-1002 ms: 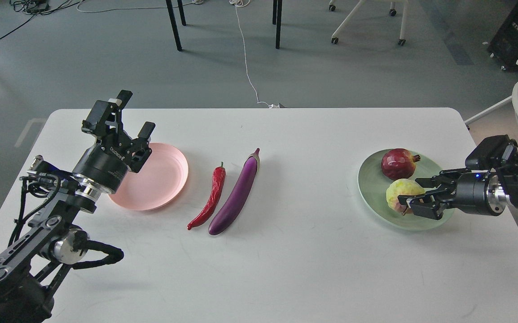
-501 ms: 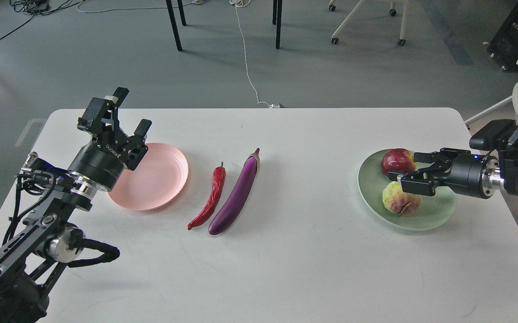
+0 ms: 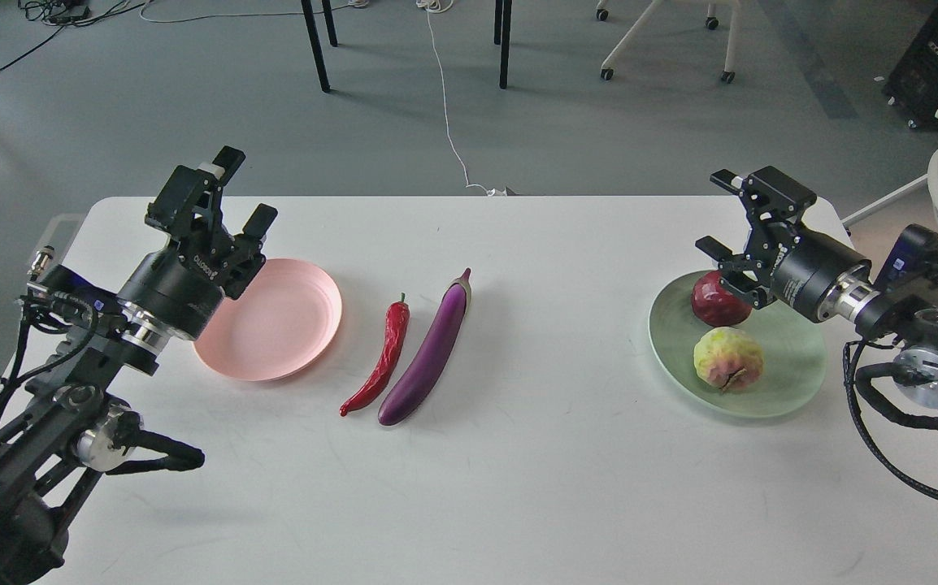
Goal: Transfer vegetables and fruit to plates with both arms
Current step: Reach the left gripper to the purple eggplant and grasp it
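Both fruits sit on the green plate [image 3: 794, 370]; left of it, chili [image 3: 379, 361] lies close beside eggplant [image 3: 428, 353], so the left gripper [image 3: 243, 188] or right gripper [image 3: 717, 213], both spread empty, could nudge its neighbour.

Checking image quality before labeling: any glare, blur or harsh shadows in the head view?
Head view: sharp throughout, no motion blur on either arm. Lighting soft and even; the table shows only faint shadows beside the eggplant, chili and under the green plate. Mild highlight streak along the eggplant; slight sheen on the pomegranate. No blown-out glare.
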Robot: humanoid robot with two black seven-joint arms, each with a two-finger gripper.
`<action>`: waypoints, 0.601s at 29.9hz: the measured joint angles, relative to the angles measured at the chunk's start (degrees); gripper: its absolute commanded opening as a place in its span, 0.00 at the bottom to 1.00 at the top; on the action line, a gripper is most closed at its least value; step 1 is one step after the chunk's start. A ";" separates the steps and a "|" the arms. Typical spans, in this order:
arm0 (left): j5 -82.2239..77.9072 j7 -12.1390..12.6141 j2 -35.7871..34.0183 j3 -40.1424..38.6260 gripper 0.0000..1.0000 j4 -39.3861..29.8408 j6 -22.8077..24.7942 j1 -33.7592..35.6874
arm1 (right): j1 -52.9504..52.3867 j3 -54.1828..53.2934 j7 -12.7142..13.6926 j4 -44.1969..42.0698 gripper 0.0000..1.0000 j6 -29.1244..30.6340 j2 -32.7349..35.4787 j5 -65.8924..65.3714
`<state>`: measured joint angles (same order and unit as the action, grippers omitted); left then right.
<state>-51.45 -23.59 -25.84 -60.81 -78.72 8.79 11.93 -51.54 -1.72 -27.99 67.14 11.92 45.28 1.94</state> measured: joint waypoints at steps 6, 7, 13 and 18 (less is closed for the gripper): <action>-13.59 0.00 -0.04 4.29 0.99 -1.44 0.03 1.19 | 1.65 -1.41 0.00 -6.66 0.96 14.10 -0.61 12.31; -16.30 0.01 -0.29 5.85 1.00 -1.83 0.02 1.84 | 1.98 -1.43 0.00 -7.16 0.96 15.05 -0.78 12.63; -48.77 0.04 -3.89 17.19 0.99 -3.30 0.02 9.49 | 3.26 -1.13 0.00 -8.15 0.96 16.07 -1.05 12.84; -68.22 -0.57 -4.18 25.26 0.99 1.29 2.96 20.23 | 3.47 -0.86 -0.02 -8.59 0.96 16.09 -1.07 12.59</action>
<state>-119.67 -24.17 -30.02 -35.55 -77.43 11.76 32.16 -48.07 -2.58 -28.01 58.55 28.01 44.21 14.53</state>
